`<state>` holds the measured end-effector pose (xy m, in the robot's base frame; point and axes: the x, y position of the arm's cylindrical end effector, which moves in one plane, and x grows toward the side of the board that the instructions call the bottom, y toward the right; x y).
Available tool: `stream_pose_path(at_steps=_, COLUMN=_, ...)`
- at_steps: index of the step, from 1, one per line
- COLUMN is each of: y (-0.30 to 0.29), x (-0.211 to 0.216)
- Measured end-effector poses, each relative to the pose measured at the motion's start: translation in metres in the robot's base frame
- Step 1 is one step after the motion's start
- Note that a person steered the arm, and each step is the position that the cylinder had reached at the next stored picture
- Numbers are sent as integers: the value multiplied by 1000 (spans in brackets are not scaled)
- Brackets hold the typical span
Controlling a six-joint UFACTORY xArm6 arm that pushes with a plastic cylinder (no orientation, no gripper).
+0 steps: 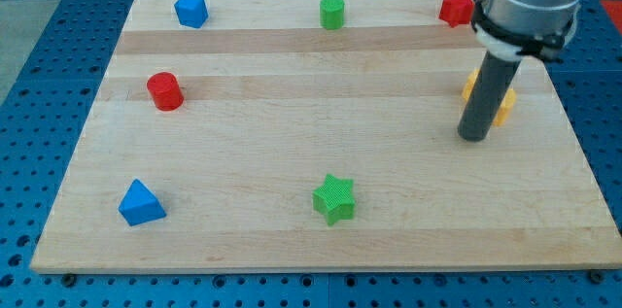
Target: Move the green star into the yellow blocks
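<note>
The green star (334, 198) lies low on the board, near the middle of the view's bottom edge. The yellow blocks (504, 102) sit at the view's right, mostly hidden behind my rod, so their shapes cannot be made out. My tip (473, 138) rests on the board just below and left of the yellow blocks, far to the right of and above the green star.
A wooden board (292, 65) carries a blue block (191, 10) at top left, a green cylinder (332, 12) at top middle, a red block (455, 8) at top right, a red cylinder (165, 90) at left and a blue triangular block (140, 203) at bottom left.
</note>
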<state>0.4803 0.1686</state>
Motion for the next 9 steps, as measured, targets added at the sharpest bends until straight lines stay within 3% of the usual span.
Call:
stream_pose_path(at_steps=4, y=-139, x=127)
stream_pose_path(at_steps=5, y=-200, x=106)
stream_pose_path(at_steps=6, y=-207, x=72)
stream_pose_path(at_steps=8, y=-214, x=68)
stream_pose_path(at_steps=9, y=-228, x=95)
